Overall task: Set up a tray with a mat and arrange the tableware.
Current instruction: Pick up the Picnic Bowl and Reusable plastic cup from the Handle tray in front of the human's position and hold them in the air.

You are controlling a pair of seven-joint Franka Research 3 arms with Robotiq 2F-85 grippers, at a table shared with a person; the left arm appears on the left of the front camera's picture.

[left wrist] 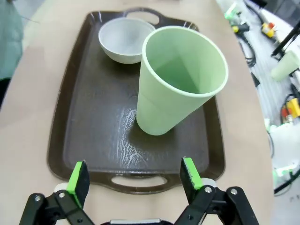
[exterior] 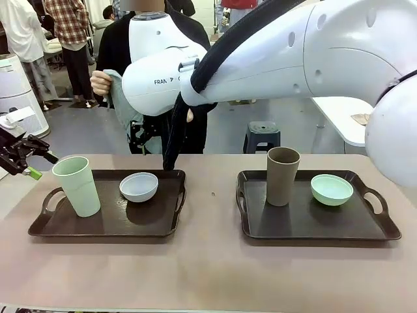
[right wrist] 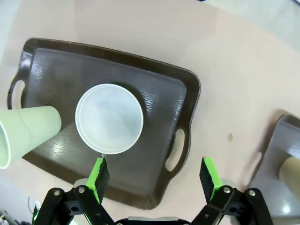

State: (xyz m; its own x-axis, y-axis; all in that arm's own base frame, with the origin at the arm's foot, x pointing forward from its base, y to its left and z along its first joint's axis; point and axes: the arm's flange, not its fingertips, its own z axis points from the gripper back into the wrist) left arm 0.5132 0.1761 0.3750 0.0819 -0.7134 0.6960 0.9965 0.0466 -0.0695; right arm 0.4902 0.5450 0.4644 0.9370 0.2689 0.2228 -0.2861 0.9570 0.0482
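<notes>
Front view: you're looking across the tan tabletop (exterior: 208,280) at two trays lying side by side, apart from each other. On the left dark brown handled plastic tray (exterior: 130,222), a tall pale green handleless cup (exterior: 77,186) is standing upright at the left end. A small white round bowl (exterior: 139,187) is sitting near the far rim, to the cup's right and not touching it. On the right dark brown handled plastic tray (exterior: 313,225), a tall brown-taupe handleless cup (exterior: 282,176) is standing upright at the far left. A small mint green round bowl (exterior: 331,190) is sitting just to its right, not touching.

Your left tool (exterior: 42,165) is hanging at the picture's left edge, near the pale green cup and outside the tray's left end. Left wrist view: its jaws are standing wide apart and gripping nothing, with the tray's near handle showing between them.

Your right arm (exterior: 260,59) is reaching across the middle, high over the tabletop. Right wrist view: the right tool (right wrist: 154,174) is spread wide too and holding nothing. It is hovering above the left tray with the white bowl just ahead of it.

A person (exterior: 114,45) at the far side is holding a pale grey-green cloth (exterior: 117,98) in one hand (exterior: 101,83), up off the tabletop.
</notes>
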